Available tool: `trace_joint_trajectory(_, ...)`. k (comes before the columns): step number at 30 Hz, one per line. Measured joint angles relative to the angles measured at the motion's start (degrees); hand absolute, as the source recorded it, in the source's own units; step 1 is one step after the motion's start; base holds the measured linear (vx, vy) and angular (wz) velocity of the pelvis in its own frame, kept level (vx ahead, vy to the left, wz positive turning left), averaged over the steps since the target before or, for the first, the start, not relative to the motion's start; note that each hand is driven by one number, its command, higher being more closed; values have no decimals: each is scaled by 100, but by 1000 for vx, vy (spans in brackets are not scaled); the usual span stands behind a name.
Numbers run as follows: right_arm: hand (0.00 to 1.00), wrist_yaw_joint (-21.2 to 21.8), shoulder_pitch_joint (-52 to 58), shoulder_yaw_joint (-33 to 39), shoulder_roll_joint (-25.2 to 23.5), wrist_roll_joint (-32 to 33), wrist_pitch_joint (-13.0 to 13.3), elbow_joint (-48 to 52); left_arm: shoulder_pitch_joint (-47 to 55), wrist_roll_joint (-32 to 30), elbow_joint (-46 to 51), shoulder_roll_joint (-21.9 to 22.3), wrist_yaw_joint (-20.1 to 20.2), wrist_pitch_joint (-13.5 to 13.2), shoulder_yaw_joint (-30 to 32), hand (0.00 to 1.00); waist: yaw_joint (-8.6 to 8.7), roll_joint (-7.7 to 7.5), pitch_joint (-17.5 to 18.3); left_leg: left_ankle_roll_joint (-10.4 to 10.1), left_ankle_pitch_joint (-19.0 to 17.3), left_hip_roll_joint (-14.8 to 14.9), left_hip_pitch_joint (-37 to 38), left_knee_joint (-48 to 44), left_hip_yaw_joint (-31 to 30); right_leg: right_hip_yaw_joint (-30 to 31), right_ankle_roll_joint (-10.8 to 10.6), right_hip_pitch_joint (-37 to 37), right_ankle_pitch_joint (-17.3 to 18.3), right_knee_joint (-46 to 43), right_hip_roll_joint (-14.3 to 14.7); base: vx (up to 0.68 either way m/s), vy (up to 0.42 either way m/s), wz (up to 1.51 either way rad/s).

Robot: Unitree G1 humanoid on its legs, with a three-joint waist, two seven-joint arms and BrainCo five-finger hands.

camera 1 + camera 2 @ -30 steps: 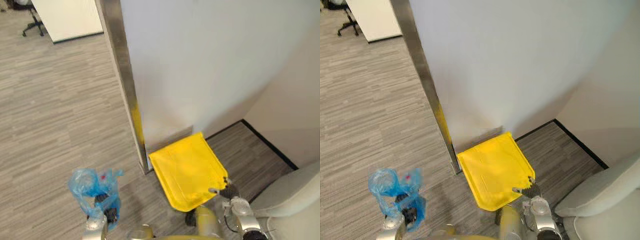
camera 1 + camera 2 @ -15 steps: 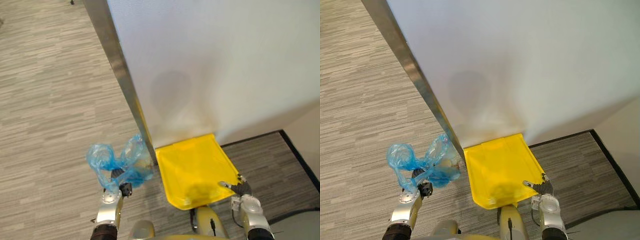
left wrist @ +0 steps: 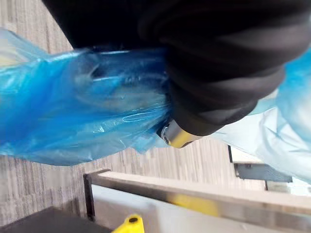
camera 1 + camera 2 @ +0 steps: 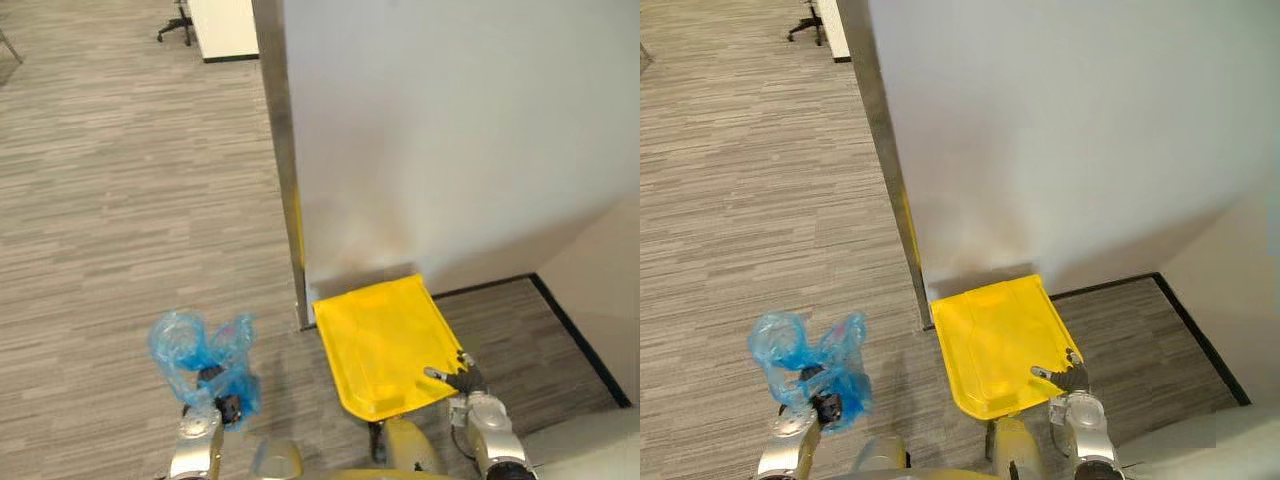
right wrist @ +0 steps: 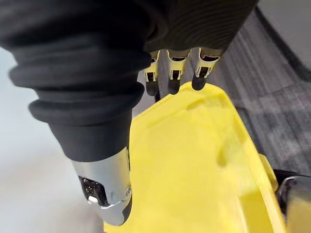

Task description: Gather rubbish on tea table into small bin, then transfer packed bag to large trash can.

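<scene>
Left eye view shows the left robot hand (image 4: 202, 432) low at the near edge with its fingers curled into the gathered neck of a blue bag (image 4: 190, 345), which it holds up over the grey plank floor (image 4: 110, 210). The bag is thin, see-through and crumpled, puffed into two lobes above the fingers; a faint pinkish patch shows through one lobe, but what is inside cannot be made out. In the left wrist view the same blue film (image 3: 73, 107) is bunched tight against the dark cover. Just beside the bag, towards the robot's right, a yellow lid (image 4: 380, 345) lies tilted, its far edge near the foot of a white wall (image 4: 450, 130) and next to a metal post (image 4: 283, 150); whatever is under the lid is hidden. The right robot hand (image 4: 472, 402) is at the lid's near right corner, fingers (image 5: 170, 86) loosely extended with their dark tips above the yellow rim and the thumb (image 5: 108, 194) held apart, grasping nothing. An office chair (image 4: 178, 22) stands far off across the floor.
</scene>
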State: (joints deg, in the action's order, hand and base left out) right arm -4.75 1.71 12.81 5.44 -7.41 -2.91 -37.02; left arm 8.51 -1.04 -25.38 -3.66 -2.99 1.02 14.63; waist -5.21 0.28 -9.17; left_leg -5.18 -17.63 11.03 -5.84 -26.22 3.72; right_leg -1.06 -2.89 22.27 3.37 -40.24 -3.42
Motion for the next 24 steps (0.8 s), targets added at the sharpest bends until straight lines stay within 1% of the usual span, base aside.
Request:
trace_joint_trajectory(1, 0, 0, 74, -1, 11, 0, 3, 1, 35, 45, 42, 14, -13, -2, 91, 100, -3, -48, 50, -53, 312, 0, -52, 310, -113, 55, -45, -28, 227, -1202, -188, -250, -113, 16)
trace_joint_trajectory(2, 0, 0, 85, -9, 14, 0, 5, 1, 64, 46, 79, 19, -15, -6, 105, 100, -10, -77, 83, -84, 437, -1, -78, 441, -141, 118, -57, -76, 243, -1496, -258, -288, -216, 26)
trace_joint_trajectory(3, 0, 2, 97, -63, 25, -1, 30, 7, 137, 50, 191, 32, -19, -12, 139, 100, -16, -150, 169, -170, 728, -3, -173, 705, -221, 310, -81, -289, 242, -1861, -383, -237, -298, 23)
trace_joint_trajectory(4, 0, 4, 109, -116, 53, -1, 45, 15, 219, 57, 343, 50, -16, -32, 211, 100, -40, -299, 301, -306, 1003, -27, -390, 882, -291, 580, -302, -651, 196, -1489, -450, -221, -331, 22)
trace_joint_trajectory(5, 0, 3, 97, -117, 99, -2, 49, 13, 198, 61, 345, 85, -21, -32, 299, 100, -57, -318, 376, -387, 1119, -4, -523, 944, -348, 590, -580, -791, 532, -1130, -324, -274, -390, 21)
trace_joint_trajectory(6, 0, -14, 117, -112, 249, -2, 57, 31, 189, 70, 332, 372, -33, -23, 374, 100, -167, -69, 512, -201, 1531, 148, -842, 1248, -508, 631, -614, -924, 893, -243, -39, -230, -288, 14)
trace_joint_trajectory(7, 0, -31, 153, -35, 393, 1, 58, 35, 195, 85, 338, 514, -22, -36, 352, 100, -193, -22, 568, -34, 1719, 92, -987, 1367, -457, 651, -532, -1064, 1092, 432, 42, -227, -238, 15)
trace_joint_trajectory(8, 0, -43, 150, -23, 444, 2, 59, 39, 196, 108, 350, 567, -22, -39, 348, 100, -204, 23, 595, 82, 1827, 89, -1065, 1470, -383, 628, -445, -1143, 1188, 797, 49, -155, -120, 19)
trace_joint_trajectory(9, 0, -52, 137, 5, 526, 4, 61, 85, 179, 152, 357, 575, -23, -40, 310, 100, -198, 20, 594, 71, 2180, 73, -1252, 1709, -367, 558, -260, -1213, 1421, 1367, 14, -171, -111, 16)
trace_joint_trajectory(10, 0, -55, 131, 31, 532, 5, 63, 111, 173, 154, 357, 564, -24, -40, 291, 100, -198, 9, 579, 25, 2296, 68, -1301, 1820, -367, 517, -199, -1206, 1563, 1536, 2, -234, -141, 30)
trace_joint_trajectory(11, 0, -60, 103, 72, 569, 8, 60, 148, 175, 157, 317, 582, -30, -27, 223, 100, -161, 122, 500, 8, 2520, 90, -1388, 1895, -424, 357, -108, -1178, 1659, 1559, 33, -270, -125, 66)
trace_joint_trajectory(12, 0, -75, 259, 89, 575, 9, 29, 158, 207, 162, 336, 549, -15, -22, 40, 100, -87, 100, 467, -128, 3158, 2, -1360, 2271, -502, 103, -23, -1137, 1634, 1506, -96, -284, -87, 82)
trace_joint_trajectory(13, 0, -74, 304, 100, 571, 9, 23, 157, 209, 164, 376, 550, -11, -23, 1, 100, -30, 10, 472, -113, 3155, -42, -1402, 2281, -455, -30, -7, -1112, 1624, 1531, -188, -275, 18, 94)
trace_joint_trajectory(14, 0, -83, 304, 212, 519, 11, 24, 158, 186, 168, 392, 538, 7, -23, -43, 100, 7, -56, 483, -98, 2523, -169, -1645, 1339, -212, -159, -22, -1056, 1550, 1542, -329, -240, 86, 73)
trace_joint_trajectory(15, 0, -135, 304, 268, 513, 13, 28, 159, 160, 169, 392, 509, 30, -27, -74, 100, 50, -116, 478, 18, 1751, -267, -1751, 188, 139, -258, -83, -1074, 1404, 1662, -486, -219, 105, 59)
trace_joint_trajectory(16, 0, -142, 304, 270, 526, 13, 31, 159, 171, 173, 392, 505, 27, -29, -71, 100, 64, -100, 487, 64, 1486, -262, -1693, -62, 225, -268, -105, -1102, 1338, 1734, -501, -176, 127, 35)
trace_joint_trajectory(17, 0, -140, 330, 277, 507, 13, 48, 135, 173, 205, 347, 495, 24, -39, -60, 100, 106, -56, 522, 126, 1094, -226, -1476, -195, 422, -275, -182, -1168, 1210, 1892, -510, -127, 208, 17)
trace_joint_trajectory(18, 0, -150, 296, 301, 481, 13, 78, 47, 149, 216, 205, 495, 25, -45, -60, 100, 142, 111, 625, 100, 959, -240, -1199, 421, 562, -284, -288, -1198, 1067, 2081, -466, -88, 181, 14)
trace_joint_trajectory(19, 0, -151, 245, 301, 431, 15, 89, -94, 95, 218, 105, 449, 23, -46, -60, 100, 148, 30, 630, 128, 1056, -325, -1126, 724, 605, -268, -330, -1190, 1007, 2195, -487, -106, 204, 5)
trace_joint_trajectory(20, 0, -133, 200, 296, 358, 15, 88, -316, 34, 226, -71, 347, 26, -45, -107, 100, 154, -108, 665, 192, 1362, -499, -943, 1231, 679, -135, -308, -1211, 799, 2569, -530, -115, 153, -12)
trace_joint_trajectory(21, 0, -126, 162, 301, 341, 15, 107, -501, 36, 228, -168, 255, 28, -45, -166, 100, 161, -187, 706, 239, 1609, -637, -784, 1739, 722, 25, -284, -1278, 624, 2911, -561, -137, 179, -12)
trace_joint_trajectory(23, 0, -147, 122, 315, 357, 15, 118, -615, 51, 228, -269, 217, 23, -44, -162, 100, 218, -191, 706, 301, 1794, -737, -648, 2049, 740, 137, -284, -1358, 492, 3126, -582, -108, 125, -3)
trace_joint_trajectory(24, 0, -143, 95, 308, 356, 15, 119, -753, 53, 227, -396, 138, 22, -45, -162, 100, 291, -180, 703, 319, 1948, -804, -472, 2336, 769, 172, -294, -1448, 395, 3243, -604, -101, 103, -5)
